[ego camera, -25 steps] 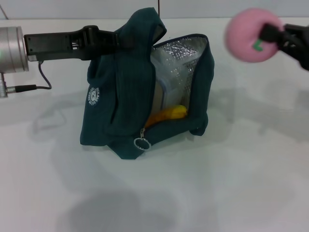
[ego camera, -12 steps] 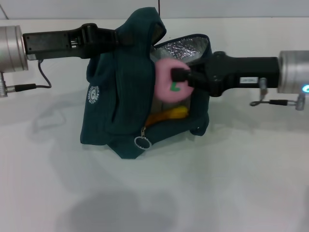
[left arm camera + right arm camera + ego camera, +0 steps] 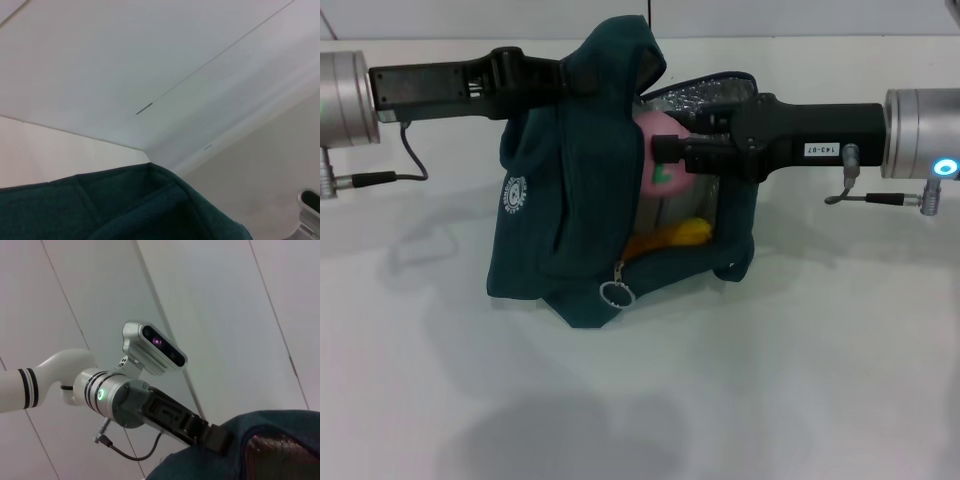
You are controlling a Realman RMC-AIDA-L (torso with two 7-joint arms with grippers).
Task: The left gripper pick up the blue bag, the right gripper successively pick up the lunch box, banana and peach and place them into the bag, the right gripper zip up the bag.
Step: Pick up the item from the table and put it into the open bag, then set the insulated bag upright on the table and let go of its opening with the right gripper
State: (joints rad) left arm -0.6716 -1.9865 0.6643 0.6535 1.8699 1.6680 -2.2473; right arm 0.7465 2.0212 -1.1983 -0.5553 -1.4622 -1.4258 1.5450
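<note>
At centre frame of the head view, a dark blue bag (image 3: 580, 220) standing on the white table (image 3: 800, 380), flap thrown up and held at upper left of centre, silver-lined mouth (image 3: 715, 95) facing right. From the left edge, the left gripper (image 3: 582, 82) reaching in level, clamped tight on the raised fabric at the top of the bag, black body and silver wrist trailing back to the frame's left border with a grey cable (image 3: 405, 165) hanging below. From the right edge, the right gripper (image 3: 665, 152) stretched level into the opening, fingers opening around the pink peach (image 3: 655, 155), green leaf mark showing on its face. Peach sitting inside the mouth, in the upper part of the opening, just above the yellow banana (image 3: 665, 238) lying along the bottom of the compartment. Behind the peach, a pale sliver of the lunch box (image 3: 675, 208), mostly covered. At lower centre of the bag, a metal zip ring (image 3: 614, 295) dangling against the front, zip undone. On the left panel, a round white logo (image 3: 513, 197). Across the bottom of the left wrist view, only a fold of the dark bag cloth (image 3: 125, 205) under pale walls. Toward lower right of the right wrist view, the opposite arm's gripper biting the bag's edge (image 3: 270, 440).
</note>
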